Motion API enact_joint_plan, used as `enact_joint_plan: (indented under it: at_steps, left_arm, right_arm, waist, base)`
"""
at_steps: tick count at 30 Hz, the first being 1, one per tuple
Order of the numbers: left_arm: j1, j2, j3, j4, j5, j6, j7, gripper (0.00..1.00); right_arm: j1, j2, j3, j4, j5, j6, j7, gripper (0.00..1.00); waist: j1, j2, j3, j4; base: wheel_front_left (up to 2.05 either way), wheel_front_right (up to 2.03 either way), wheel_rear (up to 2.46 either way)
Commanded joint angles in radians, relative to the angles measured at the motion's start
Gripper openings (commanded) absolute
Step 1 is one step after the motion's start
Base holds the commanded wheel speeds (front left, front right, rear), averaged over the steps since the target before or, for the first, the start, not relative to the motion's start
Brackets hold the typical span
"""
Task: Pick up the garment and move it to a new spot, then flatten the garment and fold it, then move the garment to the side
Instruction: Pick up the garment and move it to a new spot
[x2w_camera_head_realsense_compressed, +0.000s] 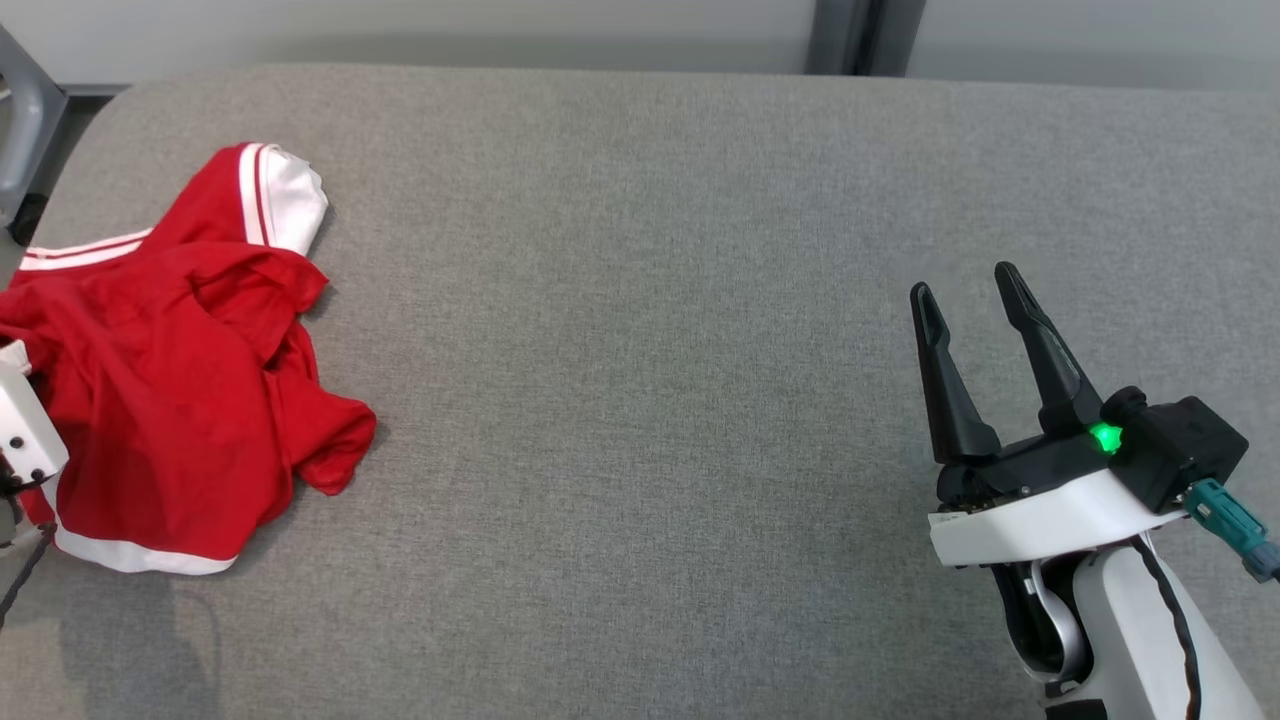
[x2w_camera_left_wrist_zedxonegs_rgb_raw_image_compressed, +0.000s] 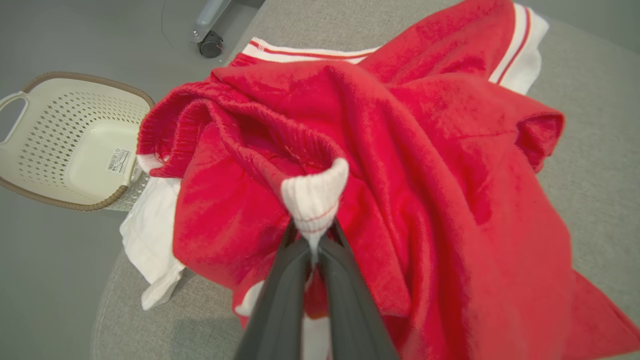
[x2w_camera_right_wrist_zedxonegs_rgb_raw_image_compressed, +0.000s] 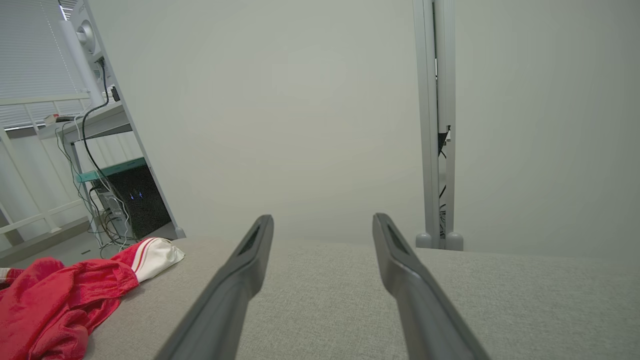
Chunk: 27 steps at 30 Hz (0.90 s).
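Dark fingers of the left gripper (x2w_camera_left_wrist_zedxonegs_rgb_raw_image_compressed: 312, 234) are seen pressed together on a white ribbed cuff (x2w_camera_left_wrist_zedxonegs_rgb_raw_image_compressed: 315, 192) of the red garment (x2w_camera_left_wrist_zedxonegs_rgb_raw_image_compressed: 440, 175), which is bunched at the left edge of the grey padded table (x2w_camera_head_realsense_compressed: 640, 400). Well apart from it, the right gripper (x2w_camera_head_realsense_compressed: 962, 282) is held over bare table, fingers spread wide with nothing between them. A pale basket (x2w_camera_left_wrist_zedxonegs_rgb_raw_image_compressed: 30, 150) is seen on the floor beyond the garment.

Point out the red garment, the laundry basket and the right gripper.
red garment (x2w_camera_head_realsense_compressed: 180, 380): head view, on its crumpled red body.
laundry basket (x2w_camera_left_wrist_zedxonegs_rgb_raw_image_compressed: 50, 130): left wrist view, on its perforated inner wall.
right gripper (x2w_camera_head_realsense_compressed: 962, 282): head view, midway between its open fingertips.
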Motion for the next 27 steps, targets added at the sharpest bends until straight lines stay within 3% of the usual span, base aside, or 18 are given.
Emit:
enact_joint_plan:
  at_steps: [1, 15, 27]
  left_arm:
    - [-0.019, 0.013, -0.012, -0.014, -0.001, -0.001, -0.013, 0.00]
    - [-0.045, 0.063, -0.163, -0.196, -0.029, 0.000, -0.032, 0.00]
    - [-0.053, 0.063, -0.291, -0.471, -0.119, -0.001, -0.001, 0.00]
  right_arm:
    - [0.011, -0.001, -0.003, 0.002, 0.008, 0.000, 0.000, 1.00]
    - [0.080, 0.011, -0.011, 0.010, 0.031, 0.000, 0.000, 1.00]
    - [0.122, 0.012, -0.016, 0.007, 0.064, 0.000, 0.000, 1.00]
  waist:
    - [0.0000, 0.0000, -0.026, 0.005]
    - [0.0000, 0.0000, -0.171, -0.012]
    - [0.0000, 0.0000, -0.243, -0.132]
  base:
    - [0.00, 0.00, 0.00]
    - [0.00, 0.00, 0.00]
    - [0.00, 0.00, 0.00]
